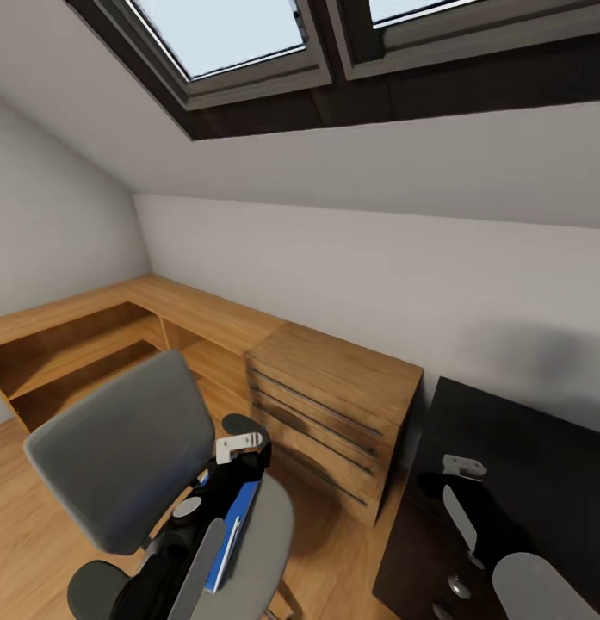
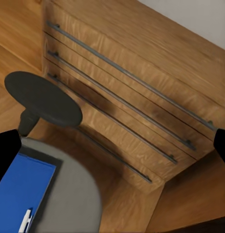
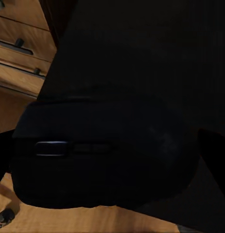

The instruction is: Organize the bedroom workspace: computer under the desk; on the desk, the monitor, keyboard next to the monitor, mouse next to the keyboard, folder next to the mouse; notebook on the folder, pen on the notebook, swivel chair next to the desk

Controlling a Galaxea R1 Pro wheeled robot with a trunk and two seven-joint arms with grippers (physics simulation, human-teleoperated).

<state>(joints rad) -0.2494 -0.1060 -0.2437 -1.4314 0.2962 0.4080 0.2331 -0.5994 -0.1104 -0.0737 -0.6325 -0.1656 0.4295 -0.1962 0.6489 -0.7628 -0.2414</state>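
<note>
Seemingly at the mouse step: the head view has the left gripper (image 1: 240, 449) over the folder (image 1: 233, 527) on the swivel chair (image 1: 119, 448), the left wrist view shows fingers wide apart, the right gripper has the mouse; next, set the mouse down on the desk.

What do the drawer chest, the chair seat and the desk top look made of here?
The drawer chest looks like oak-toned wood, matte, with visible grain and thin dark metal-looking rails. The swivel chair seat reads as plain grey fabric or plastic; the render leaves it open. The desk top is flat matte black, material unclear.
</note>
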